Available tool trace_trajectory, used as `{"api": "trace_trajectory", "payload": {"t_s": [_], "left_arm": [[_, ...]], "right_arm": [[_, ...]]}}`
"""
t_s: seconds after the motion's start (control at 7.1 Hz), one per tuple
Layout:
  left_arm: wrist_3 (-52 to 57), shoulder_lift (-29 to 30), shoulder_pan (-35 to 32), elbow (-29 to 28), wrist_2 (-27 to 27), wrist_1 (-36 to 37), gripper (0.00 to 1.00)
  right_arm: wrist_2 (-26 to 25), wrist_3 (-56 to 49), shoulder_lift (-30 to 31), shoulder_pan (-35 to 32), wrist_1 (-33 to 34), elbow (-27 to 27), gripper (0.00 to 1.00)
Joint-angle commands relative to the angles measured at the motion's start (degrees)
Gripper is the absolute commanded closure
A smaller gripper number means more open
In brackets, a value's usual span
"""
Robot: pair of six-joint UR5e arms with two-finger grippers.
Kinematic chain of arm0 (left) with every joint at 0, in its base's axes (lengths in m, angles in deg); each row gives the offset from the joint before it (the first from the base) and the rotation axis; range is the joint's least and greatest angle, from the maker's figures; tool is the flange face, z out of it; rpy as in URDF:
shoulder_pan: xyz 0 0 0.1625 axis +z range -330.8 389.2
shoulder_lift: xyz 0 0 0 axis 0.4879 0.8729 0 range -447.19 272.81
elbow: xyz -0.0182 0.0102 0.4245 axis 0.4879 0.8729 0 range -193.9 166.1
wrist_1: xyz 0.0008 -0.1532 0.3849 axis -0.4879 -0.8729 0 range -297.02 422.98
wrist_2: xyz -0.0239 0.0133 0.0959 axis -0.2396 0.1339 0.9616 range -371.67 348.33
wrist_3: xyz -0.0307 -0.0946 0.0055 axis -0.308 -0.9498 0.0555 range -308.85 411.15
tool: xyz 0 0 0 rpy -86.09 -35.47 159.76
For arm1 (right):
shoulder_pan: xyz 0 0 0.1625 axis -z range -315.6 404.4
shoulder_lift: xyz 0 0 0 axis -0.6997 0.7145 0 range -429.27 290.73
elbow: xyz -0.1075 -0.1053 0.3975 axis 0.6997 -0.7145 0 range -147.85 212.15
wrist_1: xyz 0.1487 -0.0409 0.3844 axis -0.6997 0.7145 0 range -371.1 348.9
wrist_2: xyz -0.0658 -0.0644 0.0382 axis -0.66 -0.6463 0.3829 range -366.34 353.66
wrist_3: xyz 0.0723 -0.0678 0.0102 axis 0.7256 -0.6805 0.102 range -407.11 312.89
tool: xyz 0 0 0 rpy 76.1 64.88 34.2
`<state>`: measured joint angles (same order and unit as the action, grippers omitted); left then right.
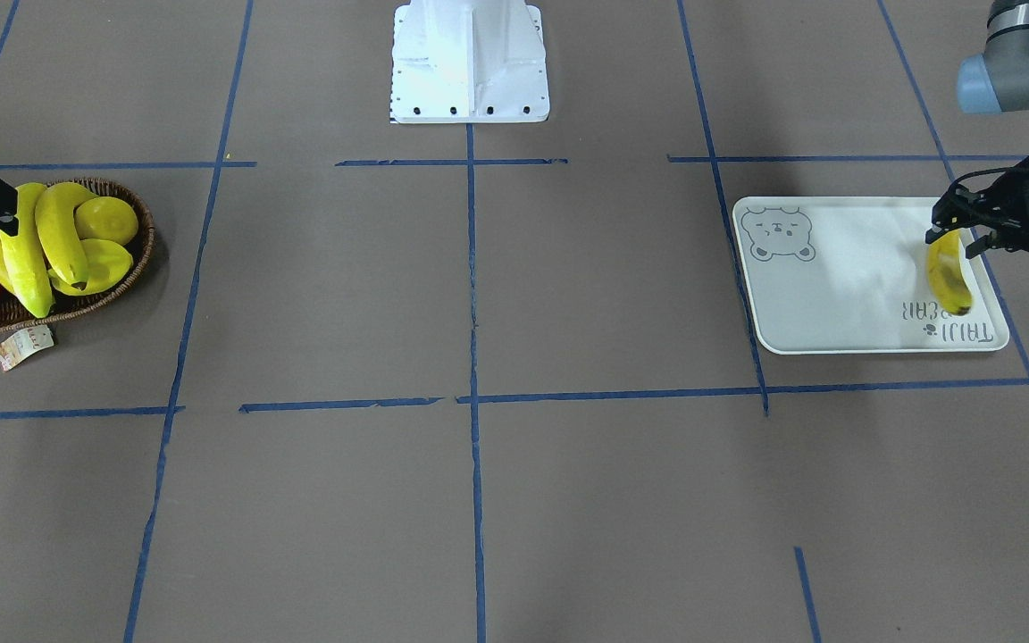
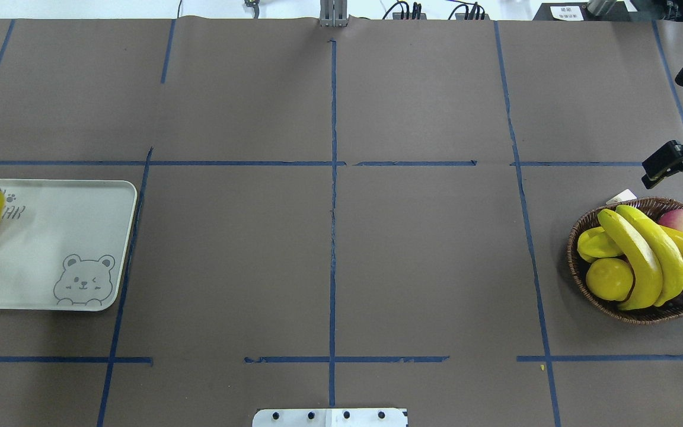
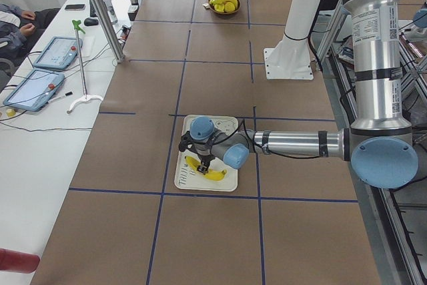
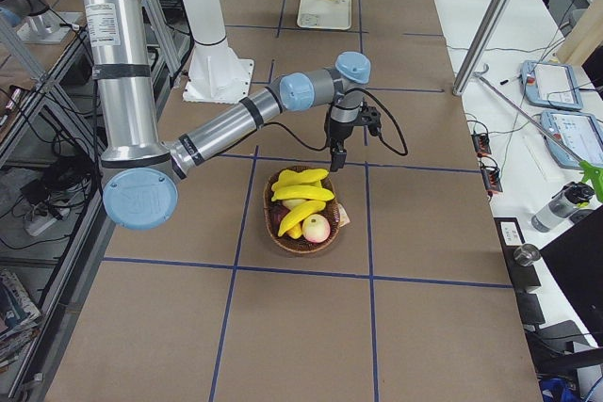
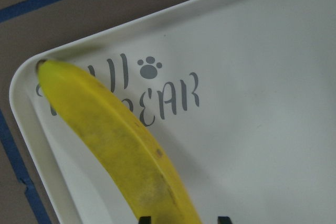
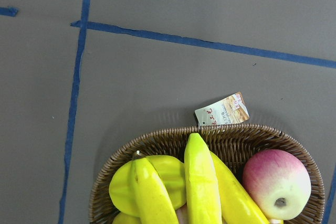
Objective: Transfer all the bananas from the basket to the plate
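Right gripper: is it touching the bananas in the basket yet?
Apart. The overhead view shows the right gripper beyond the basket rim, bare table between its fingers and the bananas.

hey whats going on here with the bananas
The robot is moving bananas from a basket to a plate. The left gripper is opening over one banana at the lettered corner of the plate. The right gripper hovers beside the basket, where three bananas still lie among other fruit.
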<state>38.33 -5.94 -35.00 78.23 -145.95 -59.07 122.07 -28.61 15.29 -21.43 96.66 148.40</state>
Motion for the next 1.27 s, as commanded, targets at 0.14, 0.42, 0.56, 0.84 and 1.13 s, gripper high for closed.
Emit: {"api": "trace_trajectory", "payload": {"t_s": [0.14,0.42,0.56,0.84,1.13], "left_arm": [[-0.4,0.0,-0.2,3.0,-0.5,-0.5,0.00],[-2.3,3.6,-0.7,6.0,-0.3,5.3,0.00],[-3.7,7.0,-0.6,9.5,-0.1,12.4,0.00],[-8.7,10.8,0.3,13.4,0.2,18.2,0.00],[-9.1,11.0,0.9,13.5,0.2,18.2,0.00]], "right_arm": [[-0.1,0.0,0.1,0.0,0.0,0.4,0.00],[-0.1,0.0,0.2,0.0,0.1,0.6,0.00],[-0.1,-0.2,2.5,0.0,0.0,1.4,0.00],[-0.3,-0.7,13.0,-0.1,-13.2,2.6,0.00],[-0.4,0.2,23.7,0.0,-33.1,-1.5,0.00]]}}
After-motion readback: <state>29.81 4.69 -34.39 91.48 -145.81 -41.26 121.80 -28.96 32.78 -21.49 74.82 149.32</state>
